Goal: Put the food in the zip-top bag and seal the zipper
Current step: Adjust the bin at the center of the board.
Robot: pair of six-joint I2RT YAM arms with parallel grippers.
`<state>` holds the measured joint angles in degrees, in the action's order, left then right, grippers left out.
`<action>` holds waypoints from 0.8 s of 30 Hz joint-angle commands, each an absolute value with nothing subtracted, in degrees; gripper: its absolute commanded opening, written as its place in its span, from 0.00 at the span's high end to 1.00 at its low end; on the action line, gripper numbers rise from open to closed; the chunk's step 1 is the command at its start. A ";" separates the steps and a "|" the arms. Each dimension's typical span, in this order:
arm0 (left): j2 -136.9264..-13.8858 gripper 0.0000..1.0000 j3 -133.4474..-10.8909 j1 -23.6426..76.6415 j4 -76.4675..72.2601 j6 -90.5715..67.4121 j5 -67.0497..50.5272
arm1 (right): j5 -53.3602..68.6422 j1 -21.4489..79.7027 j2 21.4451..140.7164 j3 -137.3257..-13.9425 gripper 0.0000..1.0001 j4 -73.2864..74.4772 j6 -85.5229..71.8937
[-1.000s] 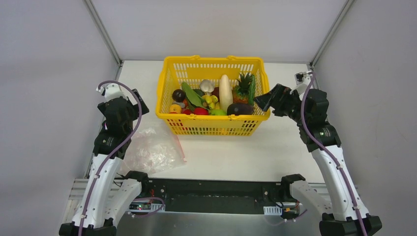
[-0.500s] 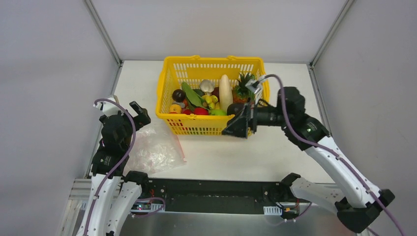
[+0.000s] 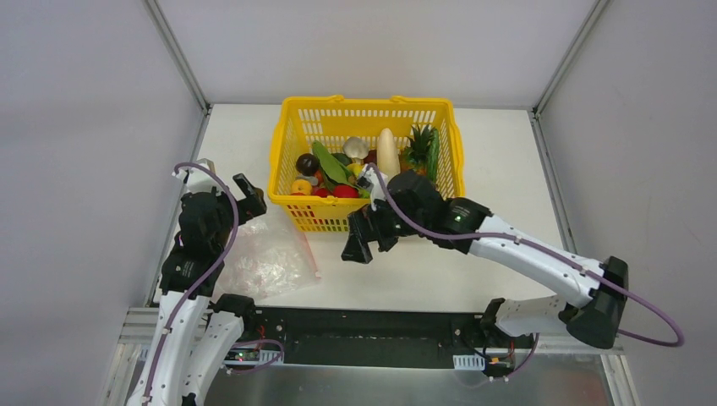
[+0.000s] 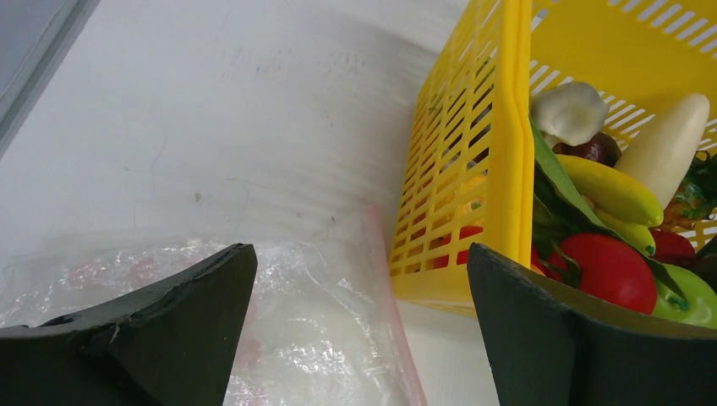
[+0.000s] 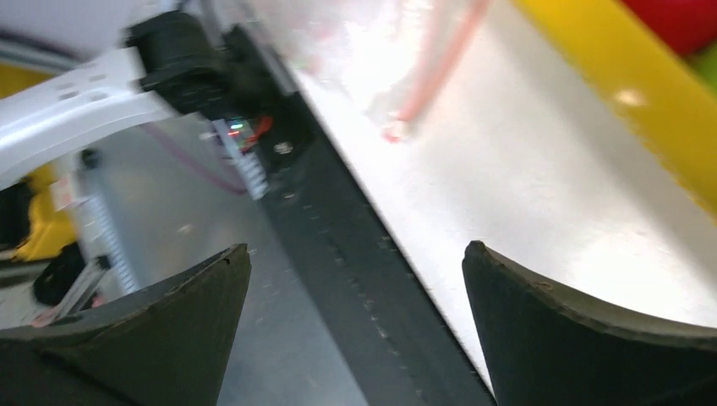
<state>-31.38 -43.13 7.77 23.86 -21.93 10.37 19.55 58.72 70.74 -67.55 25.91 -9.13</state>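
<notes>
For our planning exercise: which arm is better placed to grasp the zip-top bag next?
Probably left. The left tool, open, hangs high over the zip-top bag, which lies ahead in its wrist view. The right tool, also open, sits beyond the zipper, in front of the basket.

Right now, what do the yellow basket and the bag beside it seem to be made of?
The basket looks like rigid moulded plastic, glossy yellow, with a slotted lattice wall. The zip-top bag appears to be thin soft clear plastic film: crinkled, with glare, the table showing through. Its zipper looks like a pinkish-red plastic strip.
</notes>
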 commanded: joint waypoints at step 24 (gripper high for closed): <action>-31.34 0.00 -42.84 7.29 27.76 -19.83 5.55 | 7.86 19.54 80.81 -65.00 0.01 4.81 -19.73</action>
<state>-31.48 -43.13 7.77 26.55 -21.34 5.04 2.98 24.73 79.31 -62.96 10.26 -16.62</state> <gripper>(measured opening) 0.995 0.987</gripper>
